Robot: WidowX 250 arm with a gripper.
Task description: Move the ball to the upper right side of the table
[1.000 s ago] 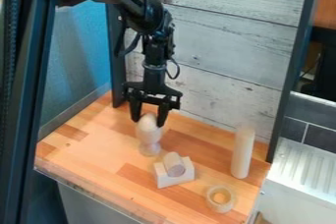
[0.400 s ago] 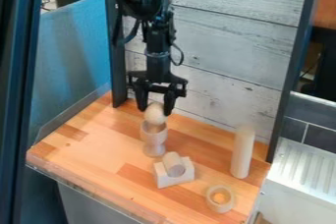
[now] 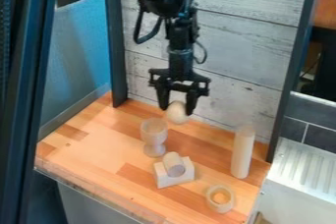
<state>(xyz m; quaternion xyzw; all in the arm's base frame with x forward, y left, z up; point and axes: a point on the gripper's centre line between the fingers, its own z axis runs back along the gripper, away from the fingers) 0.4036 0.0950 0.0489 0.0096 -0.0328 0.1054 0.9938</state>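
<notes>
Plank wall (image 3: 230, 46) behind, your hand (image 3: 177, 111) pinches the ball (image 3: 177, 114) above the bench (image 3: 95, 152), apparently clear of the wooden cup (image 3: 154, 132); carry it rightward at height, avoid the upright cylinder (image 3: 242, 154), and seat it gently before release, lest it roll.

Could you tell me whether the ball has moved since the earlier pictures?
Yes, the ball has moved up and rightward, out of the wooden cup.
</notes>
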